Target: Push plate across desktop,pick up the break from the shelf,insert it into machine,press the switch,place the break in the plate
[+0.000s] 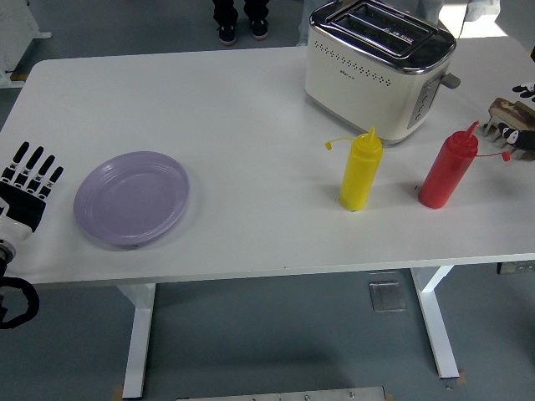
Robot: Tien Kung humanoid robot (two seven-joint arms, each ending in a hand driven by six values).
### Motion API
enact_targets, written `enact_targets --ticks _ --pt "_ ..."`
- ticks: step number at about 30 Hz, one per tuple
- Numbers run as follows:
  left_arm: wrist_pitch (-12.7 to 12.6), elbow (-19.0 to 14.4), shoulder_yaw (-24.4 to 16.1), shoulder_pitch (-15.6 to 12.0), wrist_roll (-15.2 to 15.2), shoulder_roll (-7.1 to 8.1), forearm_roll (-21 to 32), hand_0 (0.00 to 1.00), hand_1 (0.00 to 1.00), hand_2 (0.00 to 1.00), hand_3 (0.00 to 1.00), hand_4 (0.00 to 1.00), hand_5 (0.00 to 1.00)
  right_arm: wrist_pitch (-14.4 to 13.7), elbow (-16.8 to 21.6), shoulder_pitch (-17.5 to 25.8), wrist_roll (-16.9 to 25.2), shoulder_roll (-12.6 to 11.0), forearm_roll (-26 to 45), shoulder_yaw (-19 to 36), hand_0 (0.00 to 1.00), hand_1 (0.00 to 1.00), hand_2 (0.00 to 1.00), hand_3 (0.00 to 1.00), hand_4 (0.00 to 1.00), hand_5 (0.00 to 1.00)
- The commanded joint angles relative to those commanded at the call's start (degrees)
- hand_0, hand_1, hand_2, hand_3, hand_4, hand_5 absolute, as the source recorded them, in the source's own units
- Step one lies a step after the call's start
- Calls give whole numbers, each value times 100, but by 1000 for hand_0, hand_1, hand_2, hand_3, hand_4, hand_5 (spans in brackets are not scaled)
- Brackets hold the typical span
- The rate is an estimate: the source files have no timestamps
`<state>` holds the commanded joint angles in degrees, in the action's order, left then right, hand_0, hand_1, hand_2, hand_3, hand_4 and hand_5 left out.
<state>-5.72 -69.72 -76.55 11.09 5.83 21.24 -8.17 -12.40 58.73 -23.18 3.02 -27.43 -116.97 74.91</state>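
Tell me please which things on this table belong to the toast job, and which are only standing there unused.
Part of the job: purple plate; toaster; rack at the right edge, with bread; left hand, open beside the plate; right hand, barely in view.

Just lying about: yellow squeeze bottle; red squeeze bottle.

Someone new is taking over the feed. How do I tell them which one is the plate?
Start at the toaster on the table's far right, then look to the near left. The plate lies flat there, just right of the left hand. It is the only lilac, round thing; the yellow bottle and red bottle stand upright on the right.
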Motion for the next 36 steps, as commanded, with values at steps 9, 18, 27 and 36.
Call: enact_targets --ticks 9,18,27,36 --pt "11 78 234 153 -6 -58 29 840 764 715 702 813 998 -211 -252 -108 -3 29 -89 -105 672 678 672 745 700 265" --pt "13 81 574 275 -1 -118 89 840 764 715 702 813 998 -344 -394 -176 -28 48 -278 -199 628 636 600 689 645 227" --pt "16 93 843 349 4 -161 160 842 765 716 701 810 998 -468 -478 -224 -65 72 -557 -247 618 624 590 656 641 226" --pt "16 34 1023 376 -12 -176 236 841 765 716 697 811 998 -563 -517 -232 -125 74 -645 -294 598 606 551 580 603 194"
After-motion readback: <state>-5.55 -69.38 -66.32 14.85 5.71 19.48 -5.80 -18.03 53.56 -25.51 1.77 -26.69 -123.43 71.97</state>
